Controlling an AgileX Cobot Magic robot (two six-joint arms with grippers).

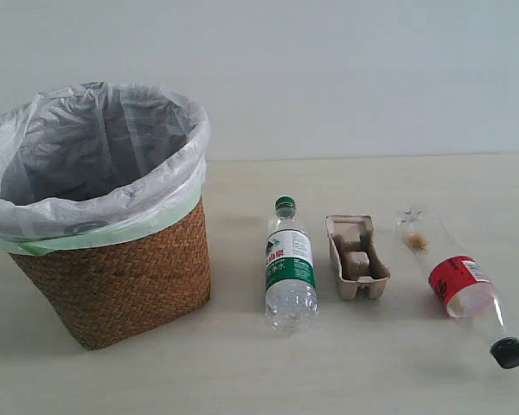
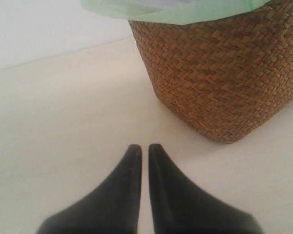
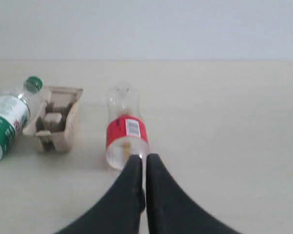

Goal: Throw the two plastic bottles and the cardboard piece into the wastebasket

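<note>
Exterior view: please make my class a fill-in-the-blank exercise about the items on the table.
1. The wastebasket is lined with a plastic ____.
2. The cardboard piece lies between the two ____.
3. The red-labelled bottle has a ____ cap.
Missing words: bag; bottles; black.

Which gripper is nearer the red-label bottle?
Right. The right gripper hangs close by the red-label bottle; the left gripper faces the wastebasket, with no bottle in its view.
</note>
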